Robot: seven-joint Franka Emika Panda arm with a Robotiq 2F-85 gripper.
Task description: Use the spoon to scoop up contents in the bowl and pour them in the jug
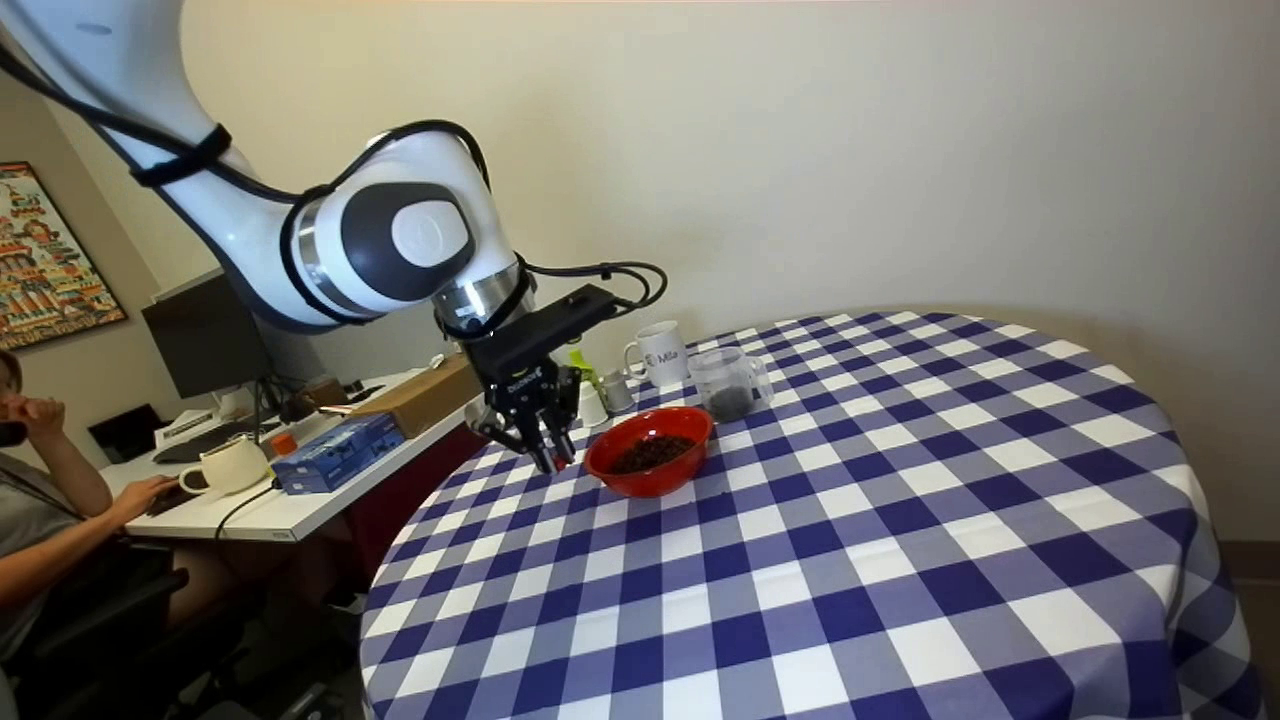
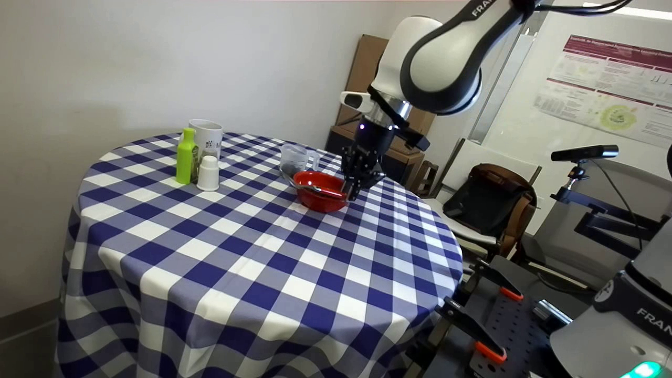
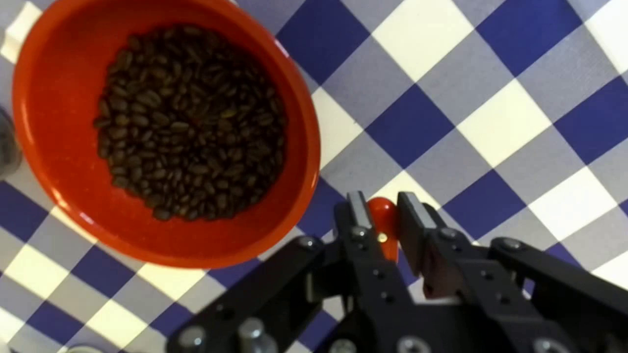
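Wrist view: the pincer (image 3: 383,201) is occupying the lower centre-right of the frame and is grasping the spoon (image 3: 386,228), whose rounded red end is showing between the tips. The bowl (image 3: 59,122) is filling the upper left and is containing dark beans (image 3: 191,122). Step in hand, as judged: positioning the loaded pincer for a scoop.

In an exterior view, left of centre, the pincer is hovering just left of the bowl, above the table (image 1: 900,560). The jug (image 1: 715,368) is standing behind and right of the bowl; dark contents (image 1: 730,404) are showing at its bottom. The next move is probably calling for clearing the bowl's rim, dipping the spoon, lifting level and crossing to the jug.

In an exterior view, a slender shape, probably the spoon, is running leftward from the pincer across the bowl's outline; whether it is carrying beans cannot be determined. The mug (image 2: 206,135), green bottle (image 2: 184,157) and white shaker (image 2: 208,176) are standing at left, well apart from the bowl. The rim is likely forming the main obstacle.
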